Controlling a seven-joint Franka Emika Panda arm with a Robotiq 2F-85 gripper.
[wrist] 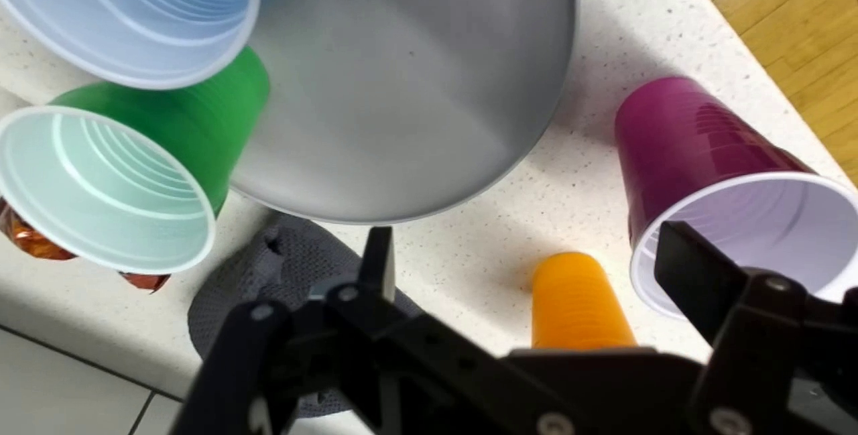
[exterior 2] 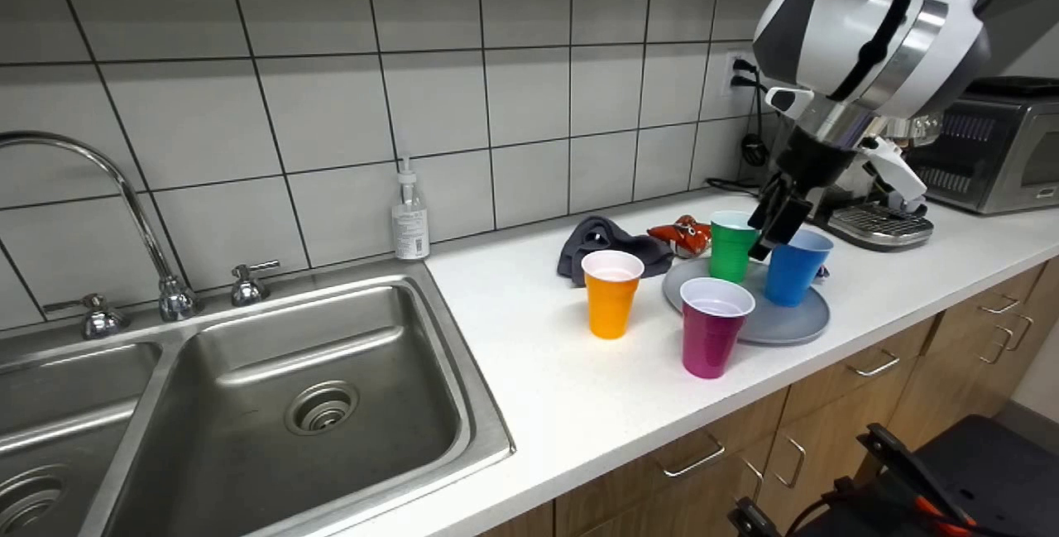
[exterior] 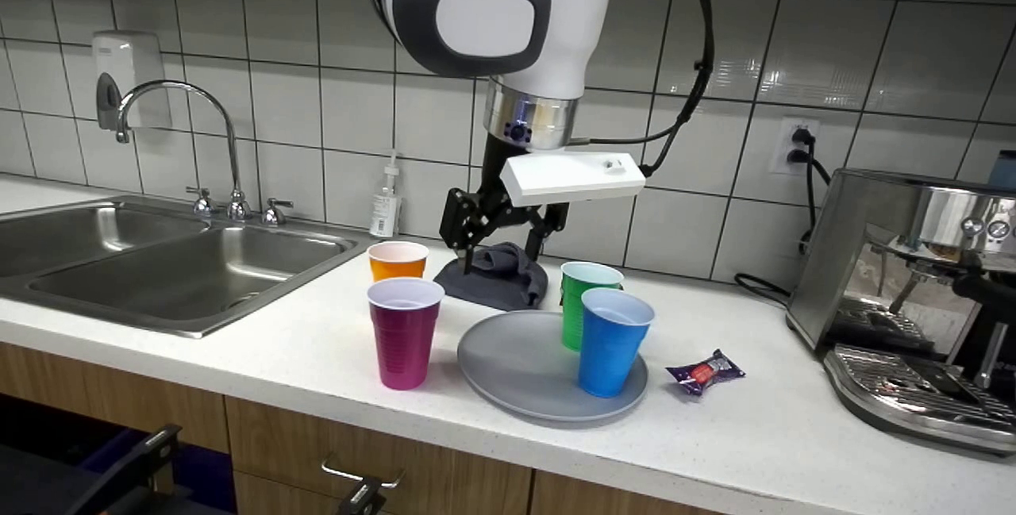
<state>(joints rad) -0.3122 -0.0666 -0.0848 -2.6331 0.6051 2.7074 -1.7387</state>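
Along the bottom of the wrist view, pincer (wrist: 526,237) observed with fingers spread apart; orange cup (wrist: 576,304) at lower centre, purple cup (wrist: 684,140) at right, both on the worktop (wrist: 456,247); green cup (wrist: 144,153) and blue cup (wrist: 147,19) at upper left, on the grey plate (wrist: 409,100).

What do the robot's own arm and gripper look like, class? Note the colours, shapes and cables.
The arm is white and rounded, with a dark grey panel framing a smooth white inset. Lower down come a shiny silver band and a white box. A black cable loops along the outside. The gripper is black, with two blocky, jointed fingers.
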